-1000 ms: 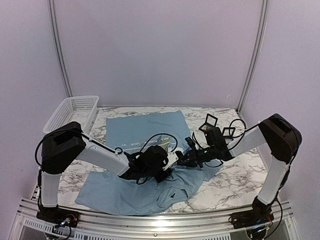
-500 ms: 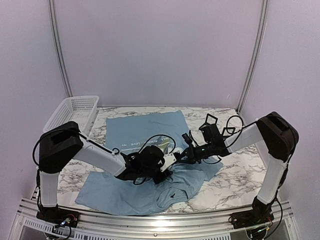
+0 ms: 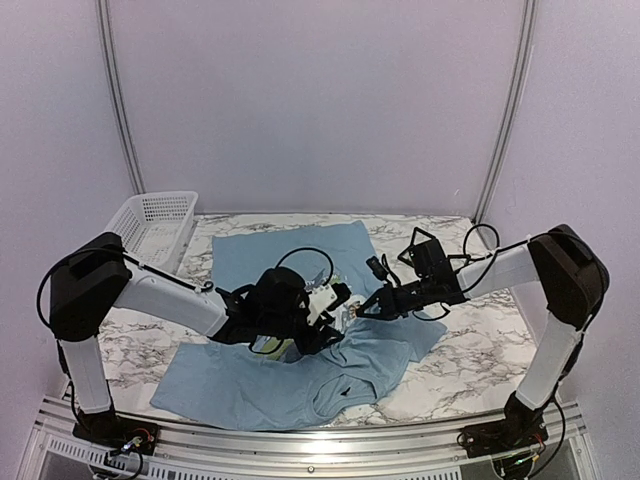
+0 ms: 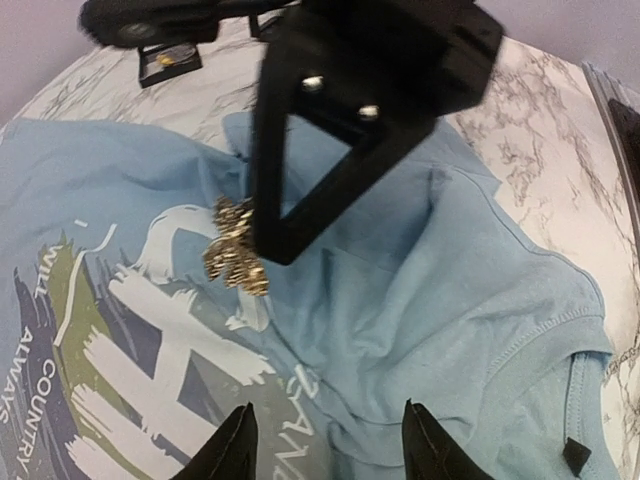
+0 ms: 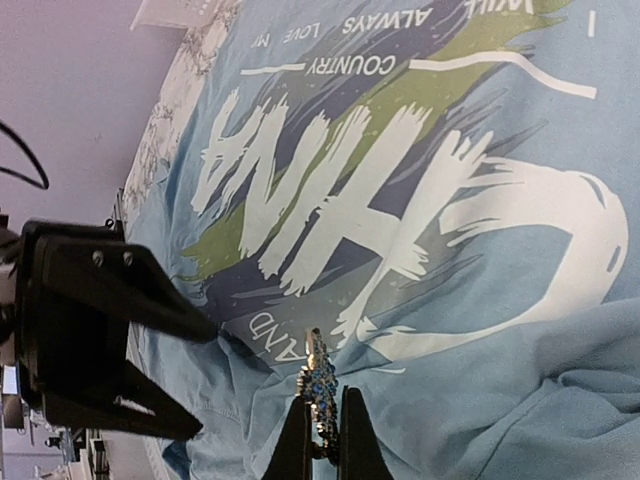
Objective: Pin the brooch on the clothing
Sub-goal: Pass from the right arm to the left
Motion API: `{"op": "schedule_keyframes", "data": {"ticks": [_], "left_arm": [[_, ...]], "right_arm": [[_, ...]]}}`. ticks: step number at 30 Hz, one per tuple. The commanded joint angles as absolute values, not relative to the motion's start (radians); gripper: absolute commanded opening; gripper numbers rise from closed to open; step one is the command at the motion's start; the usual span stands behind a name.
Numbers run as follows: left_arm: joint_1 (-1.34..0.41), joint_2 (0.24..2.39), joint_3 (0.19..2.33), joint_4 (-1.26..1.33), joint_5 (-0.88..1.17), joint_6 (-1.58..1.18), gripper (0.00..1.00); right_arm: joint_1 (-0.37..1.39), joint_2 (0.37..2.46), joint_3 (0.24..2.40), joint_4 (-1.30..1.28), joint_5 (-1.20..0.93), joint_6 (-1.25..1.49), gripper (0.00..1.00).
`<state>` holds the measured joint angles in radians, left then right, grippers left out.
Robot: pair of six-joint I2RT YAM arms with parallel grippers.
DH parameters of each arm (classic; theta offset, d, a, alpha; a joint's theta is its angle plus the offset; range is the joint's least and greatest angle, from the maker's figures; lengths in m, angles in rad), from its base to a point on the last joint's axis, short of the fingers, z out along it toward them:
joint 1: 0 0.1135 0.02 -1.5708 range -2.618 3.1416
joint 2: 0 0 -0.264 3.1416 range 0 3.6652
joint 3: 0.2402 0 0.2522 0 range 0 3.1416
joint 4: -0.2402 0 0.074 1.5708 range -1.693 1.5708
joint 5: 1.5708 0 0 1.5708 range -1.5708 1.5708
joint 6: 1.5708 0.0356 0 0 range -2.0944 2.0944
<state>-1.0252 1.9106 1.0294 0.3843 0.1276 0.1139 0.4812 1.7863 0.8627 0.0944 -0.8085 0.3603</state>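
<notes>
The light blue CHINA T-shirt lies spread on the marble table, its near part bunched into folds. My right gripper is shut on the brooch, a small gold piece with blue stones. It holds the brooch edge-on just above the shirt beside the white lettering. The left wrist view shows the brooch hanging under the right gripper's black fingers. My left gripper is open and empty above the folded shirt. In the top view the two grippers, left and right, nearly meet.
A white mesh basket stands at the back left. A small black case lies on the marble beyond the shirt. Bare marble shows to the right of the shirt, and the metal rail runs along the near edge.
My left gripper has risen off the bunched shirt. My right gripper still holds the brooch over the printed lettering.
</notes>
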Motion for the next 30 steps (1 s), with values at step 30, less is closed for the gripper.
{"op": "schedule_keyframes", "data": {"ticks": [30], "left_arm": [[-0.934,1.786,1.002,0.407,0.357,-0.009,0.3]], "right_arm": [[0.63,1.631,0.928,0.005,-0.954,0.05,0.0]]}}
